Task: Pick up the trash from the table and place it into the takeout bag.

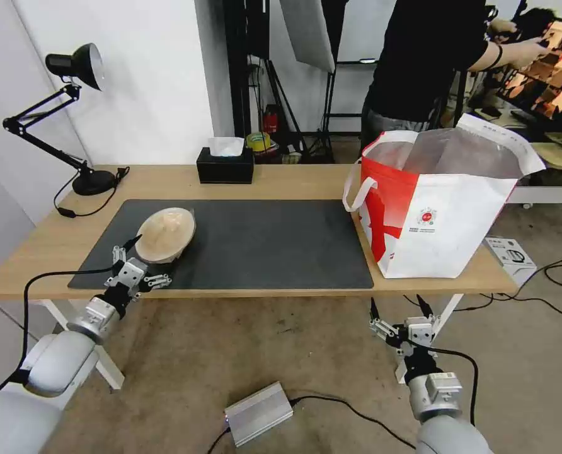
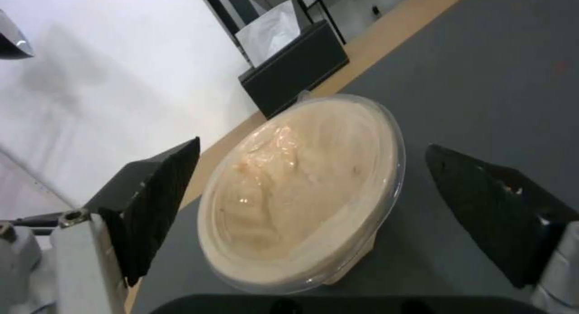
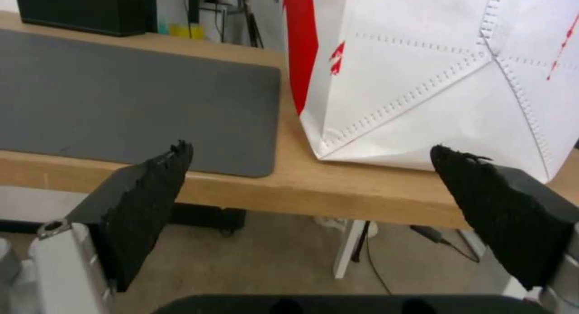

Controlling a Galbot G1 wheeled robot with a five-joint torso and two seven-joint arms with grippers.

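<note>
A beige pulp bowl (image 1: 165,234) with a clear lid sits on the left part of the dark grey mat (image 1: 262,246) on the table (image 1: 293,183). Its top looks tipped toward me. My left gripper (image 1: 146,260) is at the bowl's near side, open. In the left wrist view the bowl (image 2: 301,187) lies between the two black fingers (image 2: 160,201), and neither touches it. The white-and-red takeout bag (image 1: 438,221) stands open at the table's right end. My right gripper (image 1: 399,307) hangs open and empty just off the table's front edge, in front of the bag (image 3: 434,78).
A black tissue box (image 1: 225,165) and a black desk lamp (image 1: 73,69) stand along the back of the table. On the floor lie a grey metal box (image 1: 259,413) with cables and a small white box (image 1: 511,255). A person stands behind the bag.
</note>
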